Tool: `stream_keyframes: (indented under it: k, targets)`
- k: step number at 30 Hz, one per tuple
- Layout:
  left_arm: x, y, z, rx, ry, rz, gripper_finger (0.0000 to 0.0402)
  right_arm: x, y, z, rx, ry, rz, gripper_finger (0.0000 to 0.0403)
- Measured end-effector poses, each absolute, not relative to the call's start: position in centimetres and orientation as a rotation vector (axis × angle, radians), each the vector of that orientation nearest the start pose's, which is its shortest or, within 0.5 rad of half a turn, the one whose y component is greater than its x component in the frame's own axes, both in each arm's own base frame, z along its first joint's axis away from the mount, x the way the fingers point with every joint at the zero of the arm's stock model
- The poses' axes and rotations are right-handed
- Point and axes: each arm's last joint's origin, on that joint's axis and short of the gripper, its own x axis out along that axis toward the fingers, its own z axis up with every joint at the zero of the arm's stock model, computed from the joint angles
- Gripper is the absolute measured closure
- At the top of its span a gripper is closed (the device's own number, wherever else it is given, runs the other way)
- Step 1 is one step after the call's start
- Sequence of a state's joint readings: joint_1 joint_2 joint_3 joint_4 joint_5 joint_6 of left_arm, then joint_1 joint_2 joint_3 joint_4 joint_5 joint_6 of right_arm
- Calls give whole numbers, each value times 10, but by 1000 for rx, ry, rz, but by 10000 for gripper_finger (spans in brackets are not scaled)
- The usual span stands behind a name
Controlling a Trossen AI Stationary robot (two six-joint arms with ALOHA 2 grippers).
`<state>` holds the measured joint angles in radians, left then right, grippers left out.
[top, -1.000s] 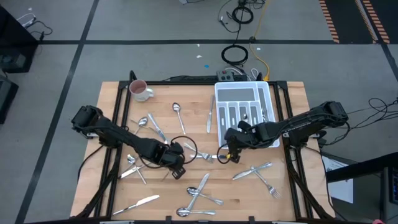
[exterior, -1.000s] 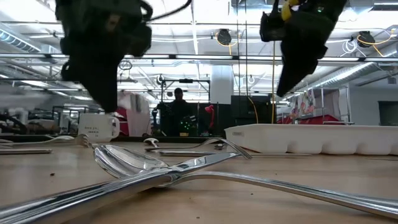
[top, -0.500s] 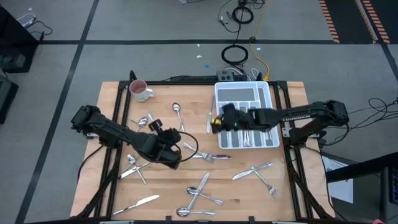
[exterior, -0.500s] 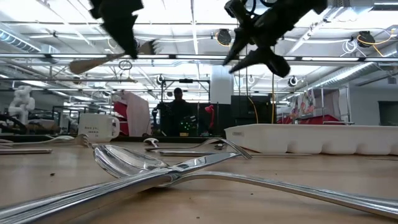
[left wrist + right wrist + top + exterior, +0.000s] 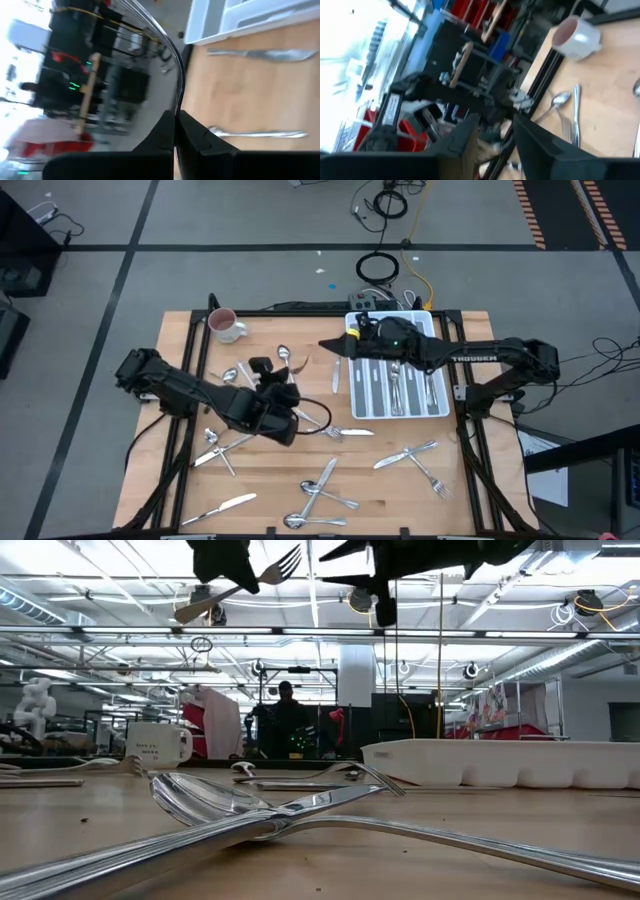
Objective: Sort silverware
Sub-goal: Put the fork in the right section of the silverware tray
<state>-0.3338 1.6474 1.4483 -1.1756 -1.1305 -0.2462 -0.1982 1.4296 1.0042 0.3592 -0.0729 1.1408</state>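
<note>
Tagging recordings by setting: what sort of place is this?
Probably a robotics lab or industrial workshop: a wooden table stands on grey floor marked with tape lines, with exposed ceiling trusses and equipment racks behind.

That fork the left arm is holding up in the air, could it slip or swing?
Probably. The fork is smooth polished metal, pinched at one spot by the left gripper, so it may pivot. It looks stiff, unlikely to bend.

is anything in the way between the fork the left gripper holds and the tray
Yes, the right gripper and arm are in the way. The left gripper holds the fork lifted well above the table; not only flat silverware but also the right gripper lies between it and the tray. The right gripper hovers just past the tray's left edge, toward its back.
</note>
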Motion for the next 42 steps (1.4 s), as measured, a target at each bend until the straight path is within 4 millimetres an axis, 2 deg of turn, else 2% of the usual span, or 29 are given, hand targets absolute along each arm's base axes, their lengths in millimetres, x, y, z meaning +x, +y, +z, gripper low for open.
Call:
stream_keyframes:
  k: [9, 13, 19, 32, 42]
  targets:
    - [304, -52, 301, 1102, 1125, 732, 396, 321, -61, 310, 1214, 24, -128, 203]
    - [305, -41, 303, 1267, 1209, 735, 396, 321, -61, 308, 1219, 45, -141, 193]
    - [306, -34, 303, 1445, 1341, 630, 396, 321, -62, 307, 1213, 48, -147, 193]
    - [322, -38, 308, 1619, 1364, 496, 393, 319, -69, 301, 1207, 81, -210, 193]
    - [334, -36, 309, 1678, 1360, 438, 392, 318, -69, 300, 1209, 91, -215, 196]
